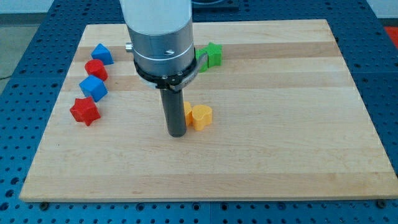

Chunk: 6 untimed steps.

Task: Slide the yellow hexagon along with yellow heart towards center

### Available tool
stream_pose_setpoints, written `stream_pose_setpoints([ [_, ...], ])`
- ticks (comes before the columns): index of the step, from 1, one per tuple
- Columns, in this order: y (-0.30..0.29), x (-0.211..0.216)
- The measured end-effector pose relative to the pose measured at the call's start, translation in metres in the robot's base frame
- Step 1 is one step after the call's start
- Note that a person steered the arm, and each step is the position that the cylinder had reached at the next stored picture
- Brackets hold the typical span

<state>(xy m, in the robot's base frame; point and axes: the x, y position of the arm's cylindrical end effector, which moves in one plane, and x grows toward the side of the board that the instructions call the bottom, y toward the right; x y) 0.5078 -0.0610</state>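
Note:
A yellow heart [201,116] lies near the middle of the wooden board [280,149]. A second yellow block, the hexagon [188,112], touches its left side and is mostly hidden behind the rod. My tip [177,133] rests on the board just left of the yellow pair, touching or nearly touching the hexagon. The arm's grey cylinder [163,40] hangs above and hides the board behind it.
At the view's left stand a blue block [102,53], a red block [96,69], a blue cube [93,88] and a red star [84,111]. A green block [212,55] sits at the top centre, partly hidden by the arm.

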Motion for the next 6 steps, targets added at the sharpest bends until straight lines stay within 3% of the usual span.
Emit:
stream_pose_setpoints([
  [1, -0.045, 0.01],
  [2, -0.061, -0.014],
  [3, -0.054, -0.042],
  [6, 0.022, -0.043],
])
